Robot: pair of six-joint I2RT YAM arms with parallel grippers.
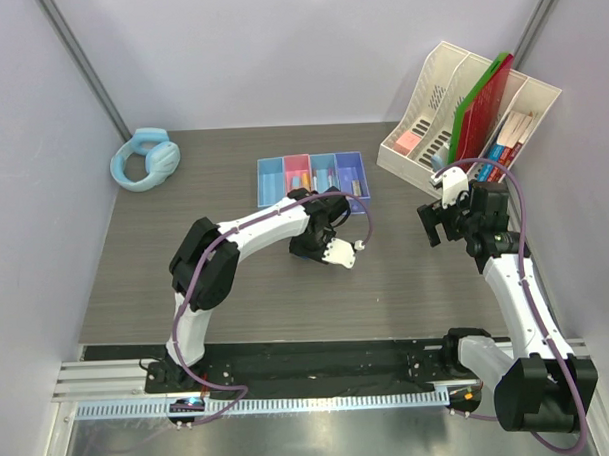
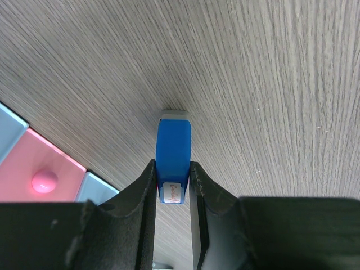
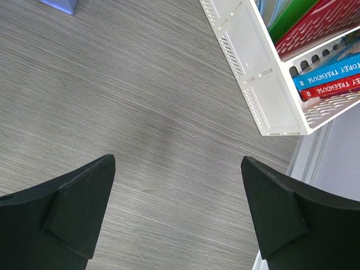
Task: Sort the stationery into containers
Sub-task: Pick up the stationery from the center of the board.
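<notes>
My left gripper (image 2: 172,171) is shut on a blue block (image 2: 174,147) with a grey far end. The block points down at bare table just beside the containers. In the left wrist view, a pink bin (image 2: 34,163) holding a small pink round piece and a blue bin (image 2: 97,192) show at the lower left. From above, the containers (image 1: 313,178) form a blue, pink, blue and purple row with small items inside. My left gripper (image 1: 315,243) hangs just in front of them. My right gripper (image 1: 434,223) stands open over bare table, its fingers (image 3: 84,197) wide apart with nothing between.
A cream slotted file organiser (image 1: 471,117) with red and green folders and books stands at the back right; its white wall (image 3: 253,73) is close to my right gripper. Light blue headphones (image 1: 145,159) lie at the back left. A purple bin corner (image 3: 59,4) shows in the right wrist view.
</notes>
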